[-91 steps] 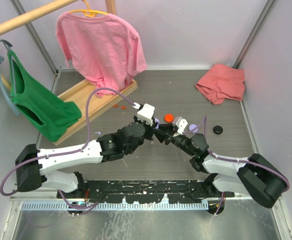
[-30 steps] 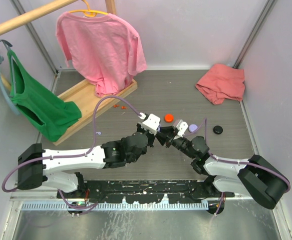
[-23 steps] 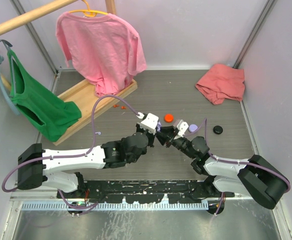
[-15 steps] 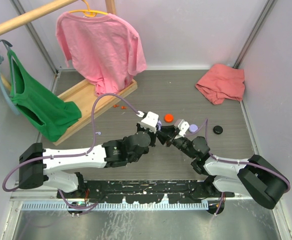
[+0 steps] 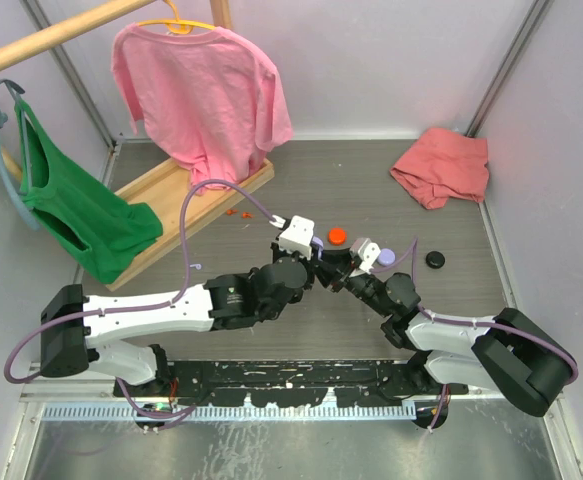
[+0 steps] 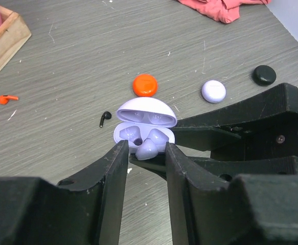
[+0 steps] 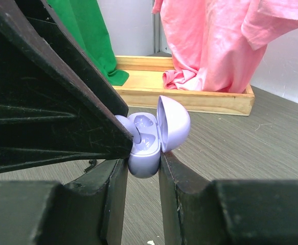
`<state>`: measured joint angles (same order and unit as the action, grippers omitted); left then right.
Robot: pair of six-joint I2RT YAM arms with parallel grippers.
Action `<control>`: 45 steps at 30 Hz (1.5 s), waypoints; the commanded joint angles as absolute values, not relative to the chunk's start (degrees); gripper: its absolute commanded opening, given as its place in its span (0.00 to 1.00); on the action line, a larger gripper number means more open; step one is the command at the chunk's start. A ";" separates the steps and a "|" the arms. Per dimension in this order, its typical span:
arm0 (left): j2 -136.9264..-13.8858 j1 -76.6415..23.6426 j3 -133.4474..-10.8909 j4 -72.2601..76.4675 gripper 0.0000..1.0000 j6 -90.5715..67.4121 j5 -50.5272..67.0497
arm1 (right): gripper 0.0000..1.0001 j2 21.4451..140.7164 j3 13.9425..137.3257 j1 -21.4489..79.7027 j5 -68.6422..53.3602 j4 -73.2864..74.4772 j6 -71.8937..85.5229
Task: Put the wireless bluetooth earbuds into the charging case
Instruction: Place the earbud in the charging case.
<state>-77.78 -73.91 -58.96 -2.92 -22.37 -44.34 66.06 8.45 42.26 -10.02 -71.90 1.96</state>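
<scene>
The lilac charging case (image 7: pixel 149 148) stands lid-up, clamped between my right gripper's (image 7: pixel 142 162) fingers well above the table. In the left wrist view the charging case (image 6: pixel 144 125) shows two empty wells. A lilac earbud (image 6: pixel 147 149) rests at the case's front rim. My left gripper (image 6: pixel 145 148) straddles that earbud with its jaws slightly apart, a gap showing on the left side. A black earbud (image 6: pixel 105 118) lies on the table left of the case. Orange-red earbuds (image 6: pixel 3 98) lie far left.
An orange round case (image 5: pixel 337 236), a closed lilac case (image 5: pixel 384 257) and a black case (image 5: pixel 435 259) sit behind the grippers. A wooden rack base (image 5: pixel 171 205) with pink and green shirts stands at the back left. A red cloth (image 5: pixel 441 165) lies at the back right.
The left gripper's jaws have parted around the lilac earbud at the case. The left arm has shifted slightly forward. The right gripper keeps hold of the case.
</scene>
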 commanded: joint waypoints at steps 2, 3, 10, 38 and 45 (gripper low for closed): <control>-75.66 -73.28 -61.04 -3.17 0.41 -24.87 -43.44 | 0.01 66.50 9.73 42.27 -9.51 -77.61 2.24; -75.10 -73.24 -61.16 -3.23 0.43 -24.87 -42.99 | 0.01 66.53 9.71 42.27 -9.43 -77.61 2.32; -70.88 -72.66 -60.63 -3.74 0.55 -25.92 -39.93 | 0.01 66.75 9.67 42.30 -9.06 -77.67 2.41; -67.76 -55.39 -57.82 -10.43 0.64 -26.34 -12.98 | 0.01 67.22 9.32 42.25 -9.55 -77.43 2.39; -69.42 -55.34 -57.97 -11.17 0.65 -26.28 -13.92 | 0.01 67.03 9.27 42.23 -9.64 -77.43 2.46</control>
